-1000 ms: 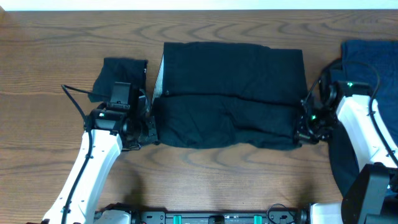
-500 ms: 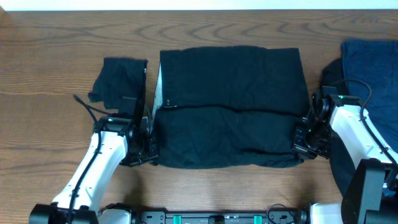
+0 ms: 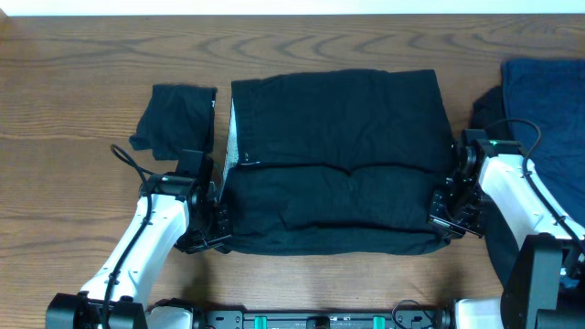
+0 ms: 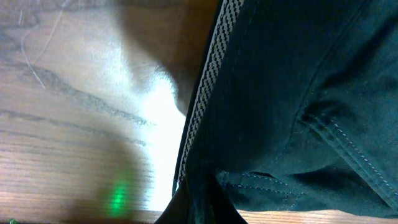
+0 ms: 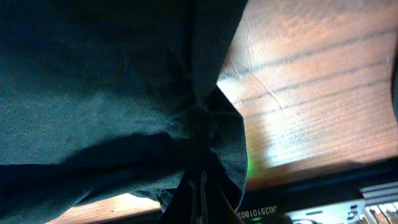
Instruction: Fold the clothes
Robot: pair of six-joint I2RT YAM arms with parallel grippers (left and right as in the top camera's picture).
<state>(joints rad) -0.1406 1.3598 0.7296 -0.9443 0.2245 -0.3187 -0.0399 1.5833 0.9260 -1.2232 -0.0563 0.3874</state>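
Nearest the robot, both arms are down at the front hem. The left gripper [image 3: 218, 236] is clamped tight on the near-left corner of the black garment [image 3: 334, 160]. The right gripper [image 3: 441, 222] is pinched just as hard on the near-right corner. Each wrist view shows dark cloth bunched into closed fingers, and nothing else in them. 2 corners, 2 grips, held level: that reads as keeping the front edge taut and straight so the fold comes out square.

The garment lies in the middle of the table [image 3: 73, 110], a puffy near layer doubled over a flatter far one, with a crease running across between them. On its left side the pale edge [image 3: 230, 132] peeks out; the left wrist view shows it woven and speckled.

Further back, a small black cloth [image 3: 174, 117] sits just beside the garment's far-left corner. A navy-blue cloth [image 3: 548, 91] lies at the right, partly under the right arm. Both look to be waiting their turn.

The surface is brown wood-grain, glossy enough to throw glare. Of the room, only a pale strip past the far table edge shows.
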